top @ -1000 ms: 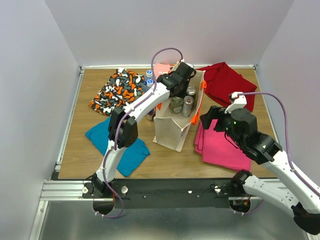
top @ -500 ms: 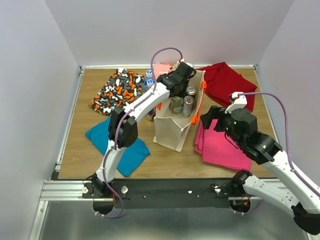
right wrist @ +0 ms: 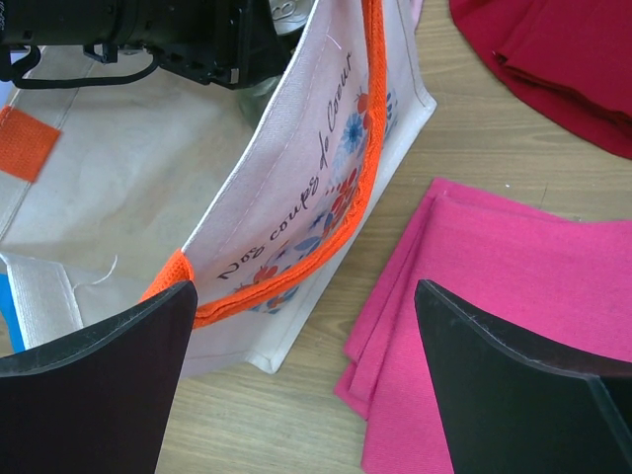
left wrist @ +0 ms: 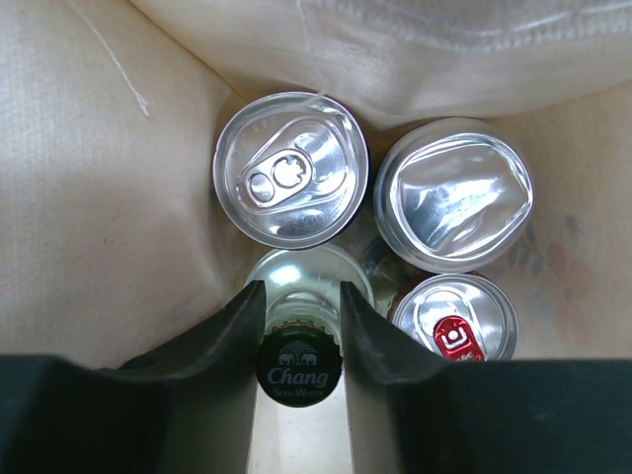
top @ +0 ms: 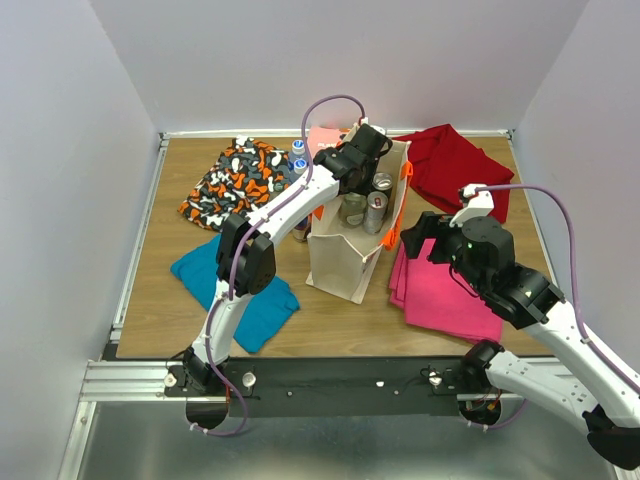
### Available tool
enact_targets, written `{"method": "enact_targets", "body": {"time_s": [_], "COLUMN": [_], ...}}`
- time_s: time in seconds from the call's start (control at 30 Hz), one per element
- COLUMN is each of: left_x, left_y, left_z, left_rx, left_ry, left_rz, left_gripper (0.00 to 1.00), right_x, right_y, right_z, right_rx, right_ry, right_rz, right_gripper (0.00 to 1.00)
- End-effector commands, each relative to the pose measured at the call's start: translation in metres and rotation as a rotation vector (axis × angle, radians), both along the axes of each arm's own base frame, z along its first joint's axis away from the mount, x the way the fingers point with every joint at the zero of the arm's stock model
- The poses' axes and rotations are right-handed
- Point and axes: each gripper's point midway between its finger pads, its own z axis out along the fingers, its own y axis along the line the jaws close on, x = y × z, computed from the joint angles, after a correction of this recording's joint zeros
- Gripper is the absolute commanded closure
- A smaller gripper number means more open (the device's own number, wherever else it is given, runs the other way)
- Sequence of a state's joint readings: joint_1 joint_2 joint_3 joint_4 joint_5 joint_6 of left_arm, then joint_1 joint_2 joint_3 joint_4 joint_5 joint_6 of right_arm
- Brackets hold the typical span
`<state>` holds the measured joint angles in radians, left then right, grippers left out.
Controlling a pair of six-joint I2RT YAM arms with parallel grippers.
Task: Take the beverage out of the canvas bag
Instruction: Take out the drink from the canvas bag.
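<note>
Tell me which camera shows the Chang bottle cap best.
Left wrist: the Chang bottle cap sits close and centred between the left gripper's fingers, logo readable. Top external shows only cans and the bottle's glass body in the canvas bag; the arm hides the cap. Right wrist shows just the bag's printed outside.

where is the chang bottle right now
In the left wrist view the Chang bottle stands bottom centre inside the canvas bag, held by the left gripper, below the silver-tab can and left of the red-tab can.
</note>
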<state>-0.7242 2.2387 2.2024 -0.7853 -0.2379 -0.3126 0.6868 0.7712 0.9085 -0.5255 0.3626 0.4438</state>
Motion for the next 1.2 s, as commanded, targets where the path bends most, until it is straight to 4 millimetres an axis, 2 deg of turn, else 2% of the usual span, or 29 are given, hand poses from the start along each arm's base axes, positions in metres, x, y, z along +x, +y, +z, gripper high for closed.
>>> {"method": "enact_targets", "body": {"time_s": [0.0,0.1,0.4,0.77,0.87,1.0,1.17], "left_x": [-0.005,-0.006,-0.007,-0.009,-0.011,-0.013,-0.017], "left_y": [0.013,0.014,0.016,0.02,0.021,0.019,0.015], "left_z": [-0.002,-0.002,-0.001,-0.004,-0.006,0.0,0.032], "left_rx": [0.044,0.048,0.056,0.076,0.079,0.073,0.041], "left_ry": [0.007,0.007,0.002,0.005,0.01,-0.01,-0.06], "left_rz": [0.027,0.03,0.034,0.035,0.036,0.025,-0.011], "left_gripper": [0.55,0.51,0.52,0.8,1.0,1.0,1.0], "right_x": [0.0,0.0,0.0,0.001,0.001,0.0,-0.001], "right_y": [-0.006,-0.007,-0.005,-0.004,-0.005,-0.006,-0.007], "right_z": [-0.006,-0.006,-0.006,-0.005,-0.003,-0.004,-0.002], "right_rx": [-0.025,-0.028,-0.026,-0.029,-0.026,-0.028,-0.019], "right_ry": [0.007,0.007,0.007,0.003,0.001,0.001,-0.002], "right_rz": [-0.021,-0.022,-0.019,-0.015,-0.014,-0.017,-0.02], "right_gripper": [0.0,0.0,0.0,0.0,0.0,0.0,0.0]}}
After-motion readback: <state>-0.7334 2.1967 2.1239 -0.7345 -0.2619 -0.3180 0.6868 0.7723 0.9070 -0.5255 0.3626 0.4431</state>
